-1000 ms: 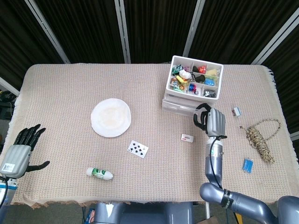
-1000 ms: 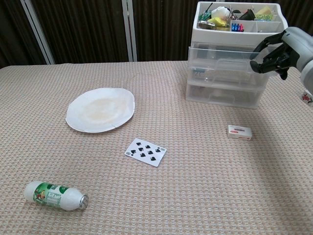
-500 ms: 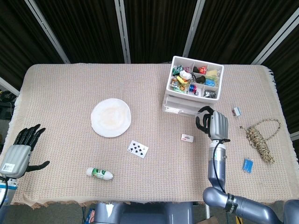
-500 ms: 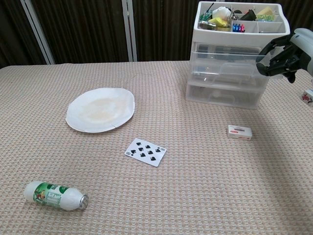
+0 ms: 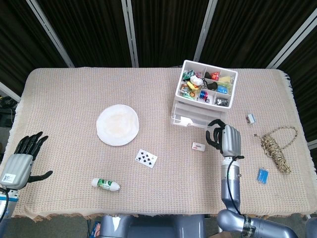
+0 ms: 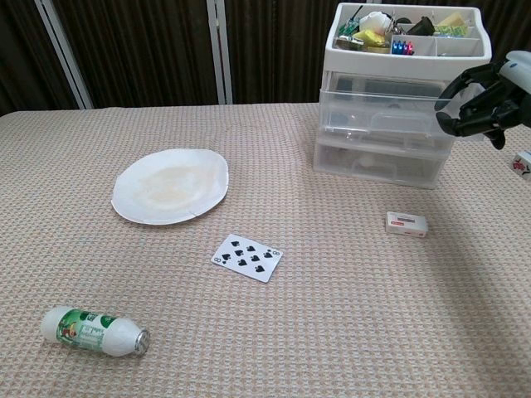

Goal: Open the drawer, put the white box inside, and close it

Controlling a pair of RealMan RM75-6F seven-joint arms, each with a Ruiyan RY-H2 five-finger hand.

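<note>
The right hand (image 5: 225, 137) has pulled back toward the robot over the last second, and the drawer (image 6: 382, 128) has come out with it. A second ago the hand was right up at the front of the clear drawer box (image 6: 390, 91). Now the top clear drawer sticks out from under the white tray, and the whole box looks as if it has slid a little too. The hand's dark fingers (image 6: 465, 104) are curled in like a hook at the right end of the drawer front. I cannot tell for sure if they are still hooked on the drawer edge or just next to it. The white box (image 6: 406, 224) has not moved. It lies flat on the tabletop (image 5: 64, 99), just to the left of the right hand and a little nearer the robot, not touching it. The left hand (image 5: 20, 161) has stayed at the near left edge of the tabletop with its fingers spread and nothing in it. So the first step looks nearly done, I think. The drawer may need to come out more before the white box fits in. Next the hand should let go and pick up the white box.
</note>
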